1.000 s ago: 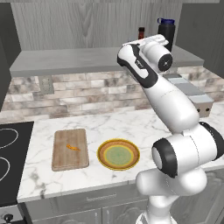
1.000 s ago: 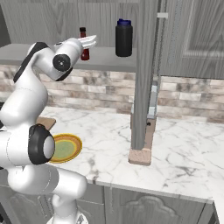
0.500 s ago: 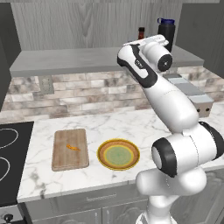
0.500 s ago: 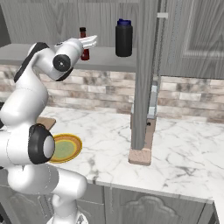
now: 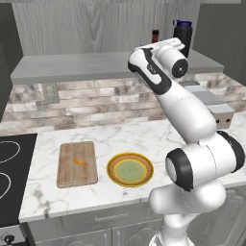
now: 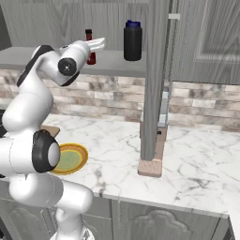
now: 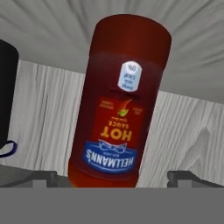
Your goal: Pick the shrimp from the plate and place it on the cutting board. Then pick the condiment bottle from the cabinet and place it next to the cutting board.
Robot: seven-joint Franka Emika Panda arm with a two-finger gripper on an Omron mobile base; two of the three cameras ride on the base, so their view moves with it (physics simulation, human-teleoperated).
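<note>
One dark red Hellmann's hot sauce bottle [image 7: 118,105] is standing on the grey cabinet [image 5: 77,67] beside one black bottle [image 6: 132,41]; the gripper [image 6: 99,44] is gaping wide around it, gripping nothing

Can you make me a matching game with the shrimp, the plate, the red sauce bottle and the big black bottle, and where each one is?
Things:
1. shrimp
2. plate
3. condiment bottle
4. black bottle

Places:
A. on the grey shelf, blue lid on top
B. on the cutting board
C. on the marble worktop, right of the board
D. right in front of the open gripper

Pairs: 1-B, 2-C, 3-D, 4-A
</note>
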